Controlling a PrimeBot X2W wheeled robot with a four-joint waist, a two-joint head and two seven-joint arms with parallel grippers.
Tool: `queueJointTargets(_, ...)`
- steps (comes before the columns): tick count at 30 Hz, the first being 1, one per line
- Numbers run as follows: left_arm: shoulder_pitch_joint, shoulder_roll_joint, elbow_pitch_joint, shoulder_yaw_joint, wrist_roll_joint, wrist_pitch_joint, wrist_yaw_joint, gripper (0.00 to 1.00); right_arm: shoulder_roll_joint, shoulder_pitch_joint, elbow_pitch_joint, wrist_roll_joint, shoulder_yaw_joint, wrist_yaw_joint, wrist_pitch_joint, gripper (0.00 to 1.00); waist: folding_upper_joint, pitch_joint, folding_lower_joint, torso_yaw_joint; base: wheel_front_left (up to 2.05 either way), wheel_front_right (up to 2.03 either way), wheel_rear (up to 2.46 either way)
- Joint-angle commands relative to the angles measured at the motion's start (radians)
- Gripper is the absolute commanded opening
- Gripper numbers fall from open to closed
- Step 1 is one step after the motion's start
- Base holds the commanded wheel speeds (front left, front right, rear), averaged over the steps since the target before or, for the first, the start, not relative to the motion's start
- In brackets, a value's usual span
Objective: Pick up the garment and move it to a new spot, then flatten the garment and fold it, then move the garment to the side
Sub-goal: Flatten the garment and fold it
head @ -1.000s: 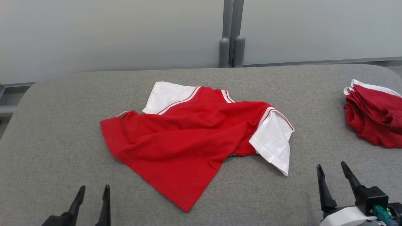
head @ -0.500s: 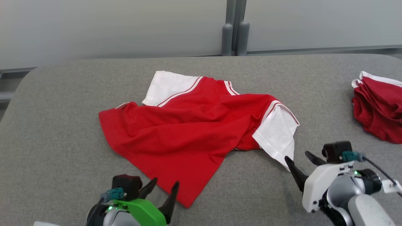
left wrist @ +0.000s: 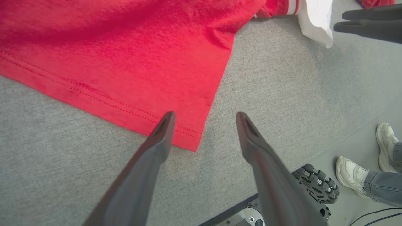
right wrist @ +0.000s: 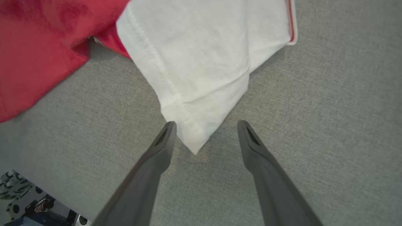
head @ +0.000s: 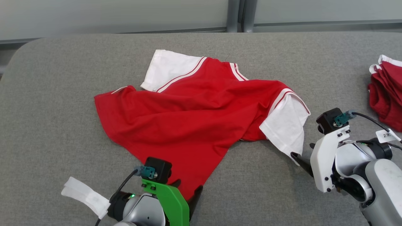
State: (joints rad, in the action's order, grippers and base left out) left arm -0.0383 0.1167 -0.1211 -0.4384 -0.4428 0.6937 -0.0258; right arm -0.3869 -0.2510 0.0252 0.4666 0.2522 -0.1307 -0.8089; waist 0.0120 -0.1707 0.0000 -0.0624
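Observation:
The garment [head: 188, 116] is a red T-shirt with white sleeves, lying rumpled in the middle of the grey table [head: 47, 125]. My left gripper [head: 188, 186] is open at the shirt's near hem corner. In the left wrist view the red hem corner [left wrist: 188, 138] lies between the tips of my left gripper [left wrist: 204, 114]. My right gripper [head: 302, 150] is open at the tip of the right white sleeve [head: 285, 128]. In the right wrist view the sleeve's point [right wrist: 201, 62] reaches down between the tips of my right gripper [right wrist: 206, 123]. Neither holds cloth.
Another red-and-white garment pile [head: 388, 91] sits at the table's right edge. A person's pale shoes [left wrist: 348, 171] stand on the floor beside my wheeled base [left wrist: 317, 188], past the table's near edge. A grey wall panel runs behind the table.
The head camera has tilted down. Both arms have come forward onto the table: the left to the red hem corner, the right to the white sleeve tip. Both grippers stay open.

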Motion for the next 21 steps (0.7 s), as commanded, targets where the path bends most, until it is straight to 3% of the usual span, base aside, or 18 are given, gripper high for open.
queueJointTargets(1, -0.014, -0.001, -0.001, 0.0, -0.012, 0.011, 0.008, 1.0, -0.014, -0.014, -0.007, 0.003, -0.003, 0.0, -0.013, 1.0, -0.012, -0.029, 0.0, -0.014, 0.0, 0.0, 0.0)
queueJointTargets(19, -0.087, -0.008, 0.15, -0.007, 0.001, 0.0, 0.025, 1.0, 0.013, -0.069, 0.076, 0.011, 0.049, 0.0, -0.016, 1.0, -0.012, -0.152, 0.0, -0.026, 0.0, 0.0, 0.0)
queueJointTargets(21, -0.089, -0.012, 0.167, -0.013, -0.006, 0.005, 0.023, 1.0, 0.015, -0.072, 0.083, 0.015, 0.057, 0.0, -0.016, 0.93, -0.012, -0.154, 0.0, -0.023, 0.0, 0.0, 0.0)
